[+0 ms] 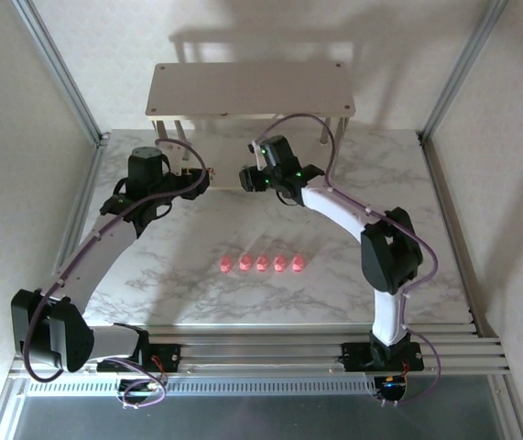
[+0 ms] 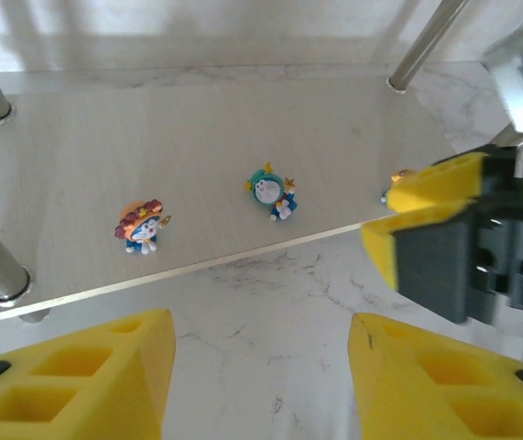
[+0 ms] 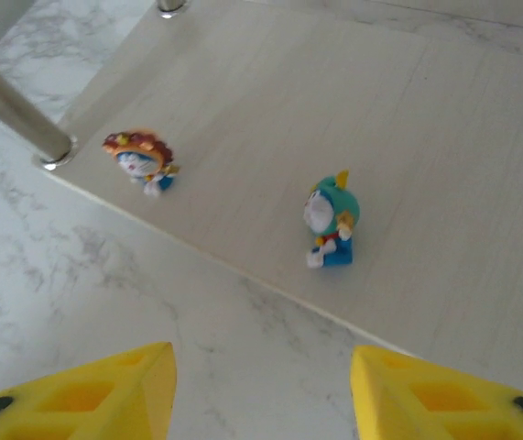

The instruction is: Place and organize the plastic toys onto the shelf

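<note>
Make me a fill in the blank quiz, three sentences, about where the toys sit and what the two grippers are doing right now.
1. The pink toys lie on the table in a single row of ___.
2. On the shelf, the teal-topped figurine stands on the ___ board.
3. The left gripper and the right gripper both have their jaws ___, with nothing between them.

Missing words: five; lower; open.

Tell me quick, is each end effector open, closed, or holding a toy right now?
Left end effector: open, holding nothing.
Right end effector: open, holding nothing.
</note>
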Controlling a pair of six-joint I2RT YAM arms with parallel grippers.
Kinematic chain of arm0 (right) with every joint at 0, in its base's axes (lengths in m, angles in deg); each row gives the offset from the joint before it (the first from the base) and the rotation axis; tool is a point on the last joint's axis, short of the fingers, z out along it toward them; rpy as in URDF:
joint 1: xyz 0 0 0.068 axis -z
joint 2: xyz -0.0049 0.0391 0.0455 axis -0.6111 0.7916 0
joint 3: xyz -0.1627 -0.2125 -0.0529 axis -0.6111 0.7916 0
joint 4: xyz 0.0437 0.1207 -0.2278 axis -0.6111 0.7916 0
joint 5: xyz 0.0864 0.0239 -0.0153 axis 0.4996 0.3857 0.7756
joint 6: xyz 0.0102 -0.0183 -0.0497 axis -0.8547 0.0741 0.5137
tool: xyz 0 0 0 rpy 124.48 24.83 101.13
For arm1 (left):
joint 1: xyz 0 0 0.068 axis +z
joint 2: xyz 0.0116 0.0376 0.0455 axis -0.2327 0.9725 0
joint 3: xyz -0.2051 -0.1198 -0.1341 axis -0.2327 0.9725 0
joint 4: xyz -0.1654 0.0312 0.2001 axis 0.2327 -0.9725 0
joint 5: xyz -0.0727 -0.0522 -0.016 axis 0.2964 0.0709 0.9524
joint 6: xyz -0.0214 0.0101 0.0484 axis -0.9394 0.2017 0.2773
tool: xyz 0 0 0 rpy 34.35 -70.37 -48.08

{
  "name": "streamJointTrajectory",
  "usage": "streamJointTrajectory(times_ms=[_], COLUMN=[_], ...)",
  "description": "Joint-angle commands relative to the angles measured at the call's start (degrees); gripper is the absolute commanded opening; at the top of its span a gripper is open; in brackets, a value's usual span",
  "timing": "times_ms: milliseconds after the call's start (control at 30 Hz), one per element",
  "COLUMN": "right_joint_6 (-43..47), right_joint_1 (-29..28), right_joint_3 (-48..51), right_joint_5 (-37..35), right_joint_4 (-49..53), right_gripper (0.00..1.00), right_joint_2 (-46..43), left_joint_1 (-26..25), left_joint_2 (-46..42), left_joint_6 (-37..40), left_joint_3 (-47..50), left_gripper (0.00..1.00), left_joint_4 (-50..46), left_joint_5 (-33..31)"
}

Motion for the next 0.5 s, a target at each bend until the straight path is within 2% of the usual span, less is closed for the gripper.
streamJointTrajectory(times_ms=[0,200,467], right_joint_6=[-1.32,-1.21,-1.51], right_joint_1=[-0.72,-1.73,-1.73], right_joint_3=[-5.78,-9.93,-15.12], right_joint_5=[-5.92,-12.19,-13.40], right_joint_4=[5.14,6.08,6.53], right_gripper=[0.53,0.52,0.51], right_joint_2=[4.37,10.43,15.55], left_joint_1=[0.86,1.63,2.48], left_joint_2=[-1.65,-3.91,-4.93], left_joint_6=[-1.68,-1.90,-1.84], left_joint_3=[-1.59,-1.68,-1.12], left_gripper=[0.53,0.54,0.54], left_joint_4=[-2.91,-3.63,-3.86], left_joint_5=[0.00,0.87,1.85])
